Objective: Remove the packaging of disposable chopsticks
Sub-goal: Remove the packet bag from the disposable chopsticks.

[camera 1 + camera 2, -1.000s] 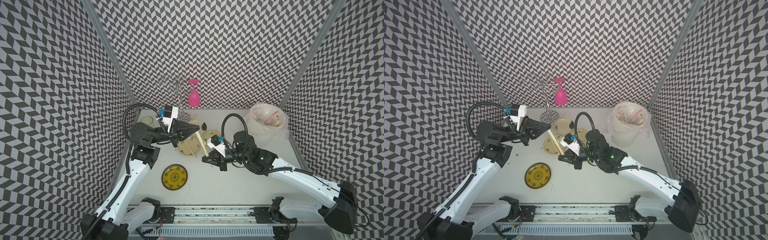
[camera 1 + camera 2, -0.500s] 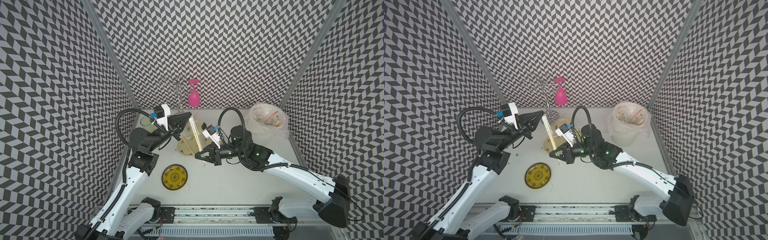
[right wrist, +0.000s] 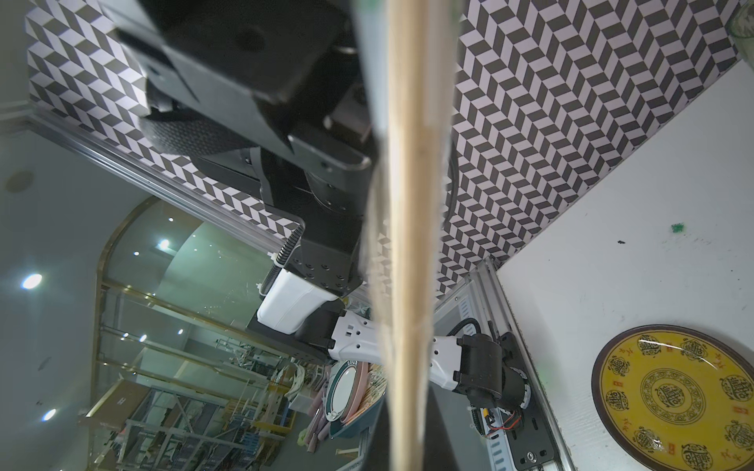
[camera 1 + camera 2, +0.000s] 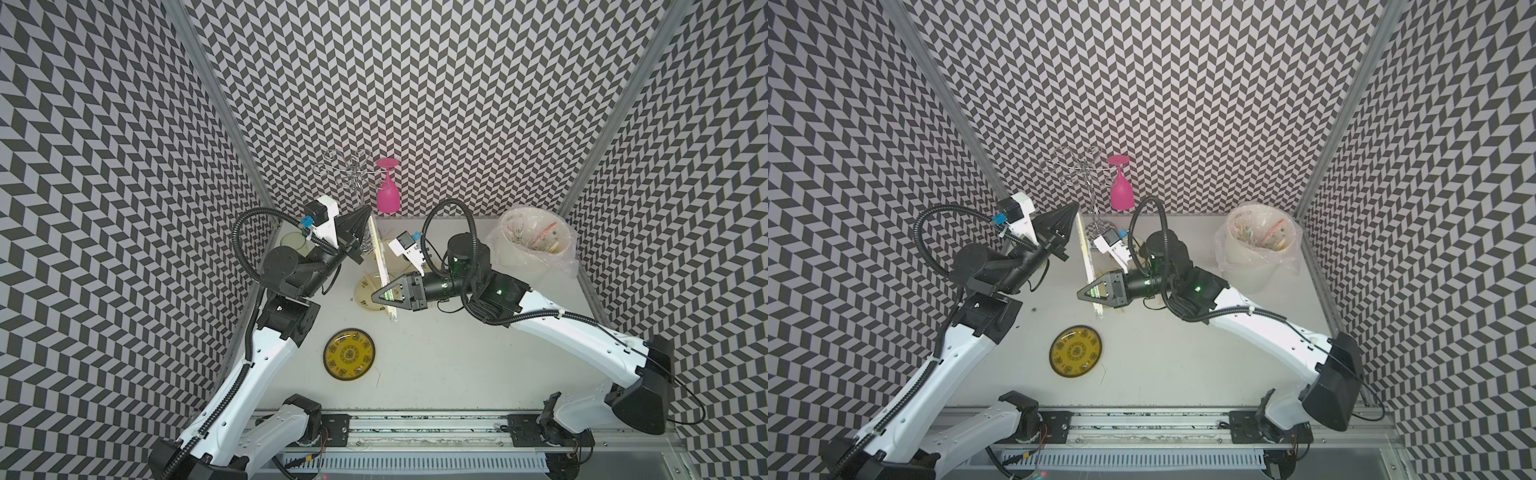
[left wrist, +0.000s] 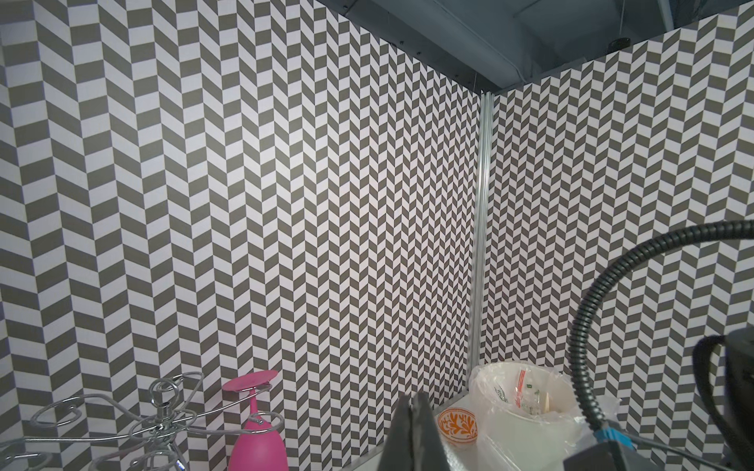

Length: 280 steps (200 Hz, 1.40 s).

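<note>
- My left gripper (image 4: pixel 367 212) is raised near the back-left of the desk (image 4: pixel 436 357). Its fingers (image 5: pixel 402 436) are pressed together with no gap. In both top views its tip pinches the upper end of the packaging (image 4: pixel 379 249).
- The packaging is a long, narrow clear sleeve that looks whitish where the light catches it. It is pulled straight in the air and slants down from that tip toward the front of the desk. I can see a touch of green on it low down, inside the right gripper's frame.
- The disposable chopsticks (image 3: pixel 412 204) are thin, straight, pale tan wood. In the right wrist view they fill the middle as a blurred tan bar, with clear film (image 3: pixel 377 265) wrinkled along one side. In a top view their lower ends (image 4: pixel 392 314) stick out past the right gripper, over the edge of a pale plate (image 4: pixel 362 286).
- My right gripper (image 4: pixel 375 297) reaches in sideways and is clamped on the lower part of the chopsticks, above that plate. I cannot tell whether the film is caught in the grip too.
- A bag-lined bucket (image 4: pixel 534 266) stands well apart at the back right.
</note>
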### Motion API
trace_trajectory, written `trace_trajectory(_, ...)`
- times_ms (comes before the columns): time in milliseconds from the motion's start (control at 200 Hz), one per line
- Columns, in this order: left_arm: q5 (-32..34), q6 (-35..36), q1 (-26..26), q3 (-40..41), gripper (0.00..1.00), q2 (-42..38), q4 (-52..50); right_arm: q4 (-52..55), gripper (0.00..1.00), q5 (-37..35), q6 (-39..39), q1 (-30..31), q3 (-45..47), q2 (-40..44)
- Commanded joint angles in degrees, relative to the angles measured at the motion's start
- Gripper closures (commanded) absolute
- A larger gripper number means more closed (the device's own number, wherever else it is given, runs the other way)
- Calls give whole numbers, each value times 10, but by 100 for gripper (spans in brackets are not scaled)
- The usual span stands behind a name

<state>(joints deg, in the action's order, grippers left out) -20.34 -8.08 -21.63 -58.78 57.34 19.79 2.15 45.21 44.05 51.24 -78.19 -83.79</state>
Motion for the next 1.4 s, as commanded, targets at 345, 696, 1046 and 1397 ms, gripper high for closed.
trace_trajectory(345,-85,-2,-53,9,100,12,-107,-180,100,-114,2,-69,-56,-25)
trace_trajectory(696,-62,19,-79,-3,100,29,-138,-186,100,-135,-7,-72,-102,-39)
trace_trajectory(1046,-34,29,-90,-1,100,23,-143,-170,100,-140,-23,-84,-116,-44)
trace_trajectory(1397,-144,-73,37,57,26,-32,-1,-113,100,-58,-155,-78,79,52)
